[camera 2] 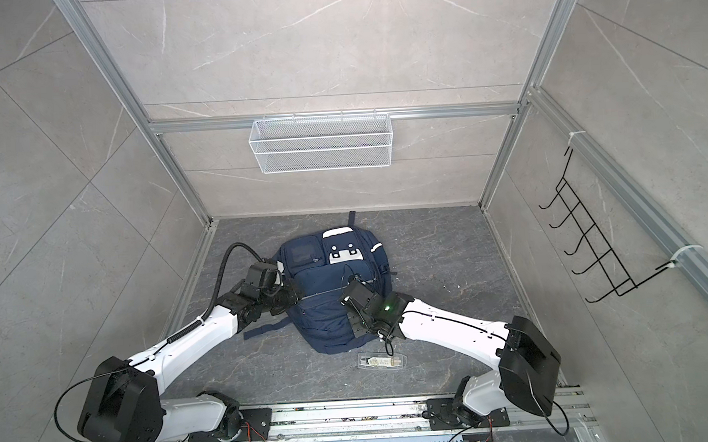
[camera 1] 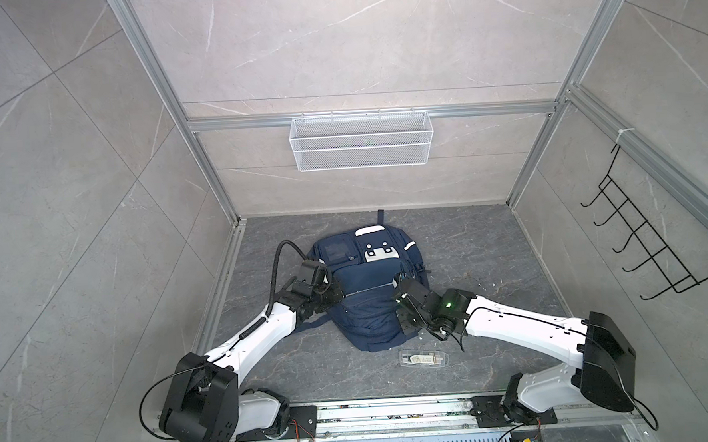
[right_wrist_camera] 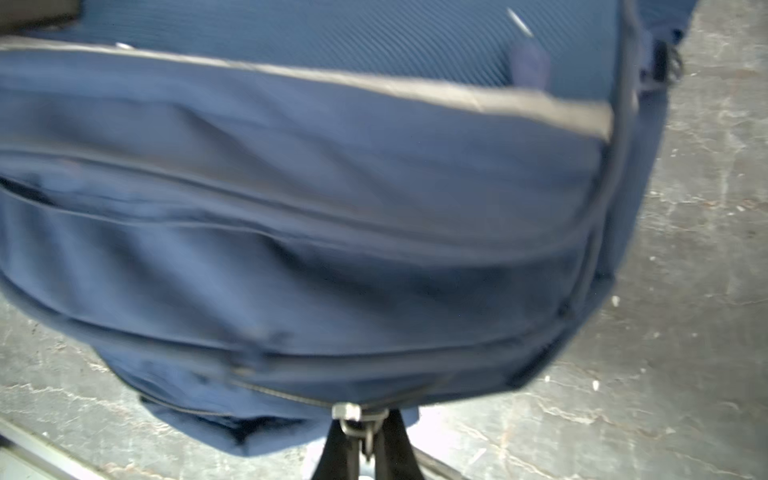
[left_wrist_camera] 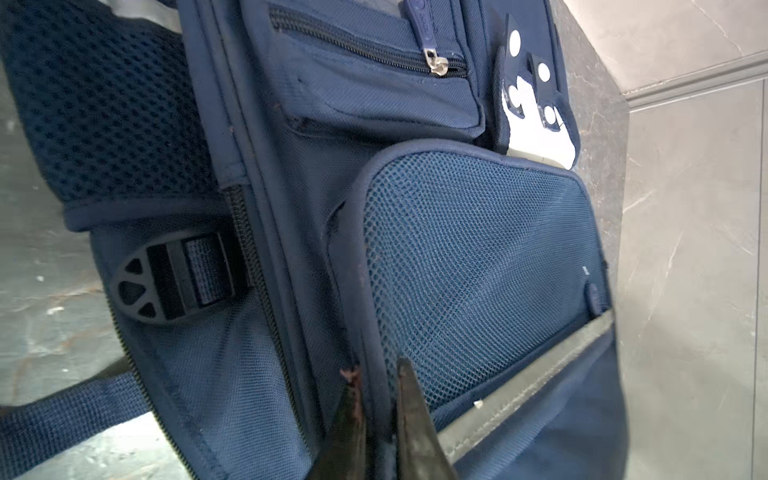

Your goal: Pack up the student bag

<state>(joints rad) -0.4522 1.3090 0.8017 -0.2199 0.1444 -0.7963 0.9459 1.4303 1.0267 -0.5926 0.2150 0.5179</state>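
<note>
**Both grippers clamped on the bag**

I see the student bag [camera 1: 365,317] lying flat, front pockets up, in the middle of the dark marbled table [camera 1: 492,264], between my two arms; my left gripper [left_wrist_camera: 376,374] is pinched almost closed on the piped edge of the mesh pocket [left_wrist_camera: 478,270] at the bag's left side; my right gripper [right_wrist_camera: 361,428] is closed tight on a metal zipper pull [right_wrist_camera: 351,415] at the bag's near right edge; a clear case [camera 1: 422,357] lies near the bag's near end, apart from it.
</note>
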